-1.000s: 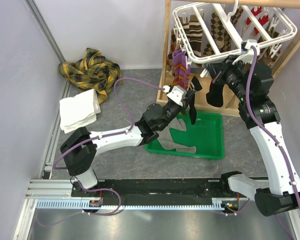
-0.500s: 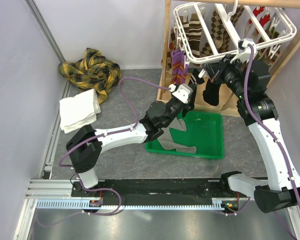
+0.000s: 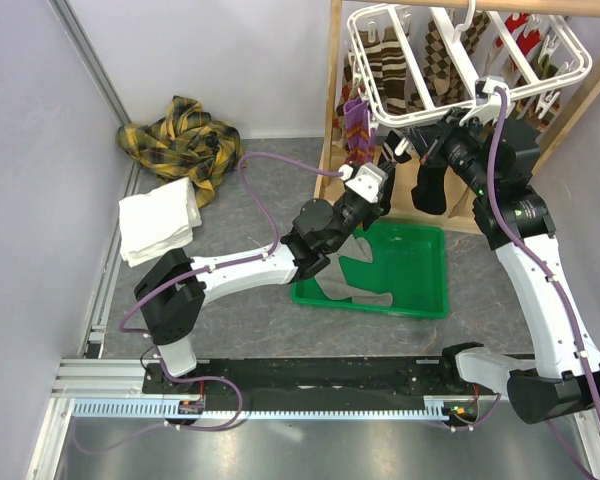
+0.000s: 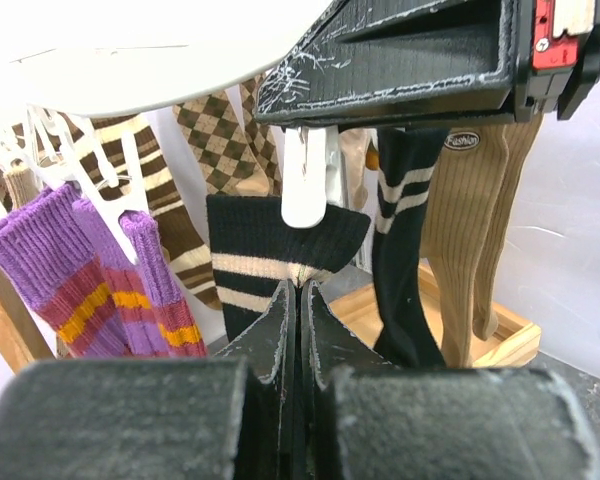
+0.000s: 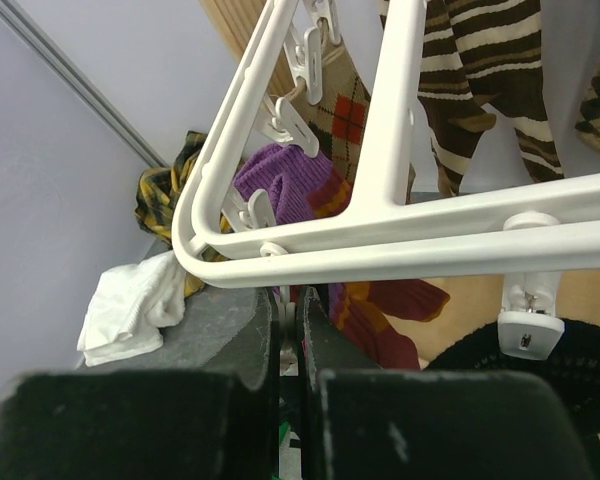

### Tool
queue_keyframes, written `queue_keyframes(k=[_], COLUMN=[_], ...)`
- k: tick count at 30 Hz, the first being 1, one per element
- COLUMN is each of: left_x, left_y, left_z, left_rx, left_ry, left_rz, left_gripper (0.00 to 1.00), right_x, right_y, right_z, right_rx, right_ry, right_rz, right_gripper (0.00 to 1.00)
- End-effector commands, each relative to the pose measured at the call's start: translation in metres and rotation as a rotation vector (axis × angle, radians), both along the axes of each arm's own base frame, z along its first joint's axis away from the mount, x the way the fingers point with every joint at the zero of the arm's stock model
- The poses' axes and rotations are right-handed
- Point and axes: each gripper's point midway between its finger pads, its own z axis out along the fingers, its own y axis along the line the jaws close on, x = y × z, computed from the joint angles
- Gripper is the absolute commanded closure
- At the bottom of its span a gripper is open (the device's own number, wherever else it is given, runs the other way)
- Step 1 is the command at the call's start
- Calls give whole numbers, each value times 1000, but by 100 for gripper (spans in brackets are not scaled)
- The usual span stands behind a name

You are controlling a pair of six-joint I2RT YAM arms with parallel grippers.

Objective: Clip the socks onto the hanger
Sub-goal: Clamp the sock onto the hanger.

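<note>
Above the worktop, in the overhead view, the hanger (image 3: 410, 113) hangs from the wooden frame (image 3: 332, 90) at far right, with several socks already pegged along it. My left gripper (image 3: 385, 165) and my right gripper (image 3: 402, 150) meet just under its near-left corner. More socks (image 3: 358, 290) lie loose in the green tray (image 3: 442, 262) below. The sock in hand is largely hidden from this angle.

Left wrist view: my left gripper is closed to a slit on the black striped sock (image 4: 270, 235), holding it just below the cuff. A white clip (image 4: 305, 185) sits at the cuff's upper edge; I cannot tell whether its teeth have bitten. My right gripper's finger (image 4: 400, 60) covers the clip's top. A purple sock (image 4: 70, 270) hangs near, to the left.

Right wrist view: my right gripper is closed narrow under the hanger's corner. A white sliver shows between the fingers (image 5: 245, 330), judged to be that clip's pinch tabs.

Assessment: the sock is light, soft and limp. It folds and offers no resistance, so the ribbed cuff is the sound place to hold and to peg. The hanger likely swings freely and the clip is small sprung plastic. It should be pinched squarely at the tabs, without sideways pull.
</note>
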Motion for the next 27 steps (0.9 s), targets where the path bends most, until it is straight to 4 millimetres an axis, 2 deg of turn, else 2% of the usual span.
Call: queue_keyframes(k=[1, 8, 20, 27], left_x=[2, 2, -3, -5], left_y=[6, 4, 10, 12], left_z=[33, 37, 56, 63], left_rx=[-65, -80, -123, -141], left_ry=[-71, -68, -91, -95], left_rz=[32, 24, 18, 12], left_gripper=[98, 98, 98, 98], right_x=[-8, -7, 0, 0], right_y=[13, 18, 14, 14], right_z=[-3, -4, -17, -17], right_rx=[28, 59, 54, 57], right_ry=[43, 47, 78, 80], right_rz=[68, 90, 60, 57], right_gripper=[100, 100, 100, 99])
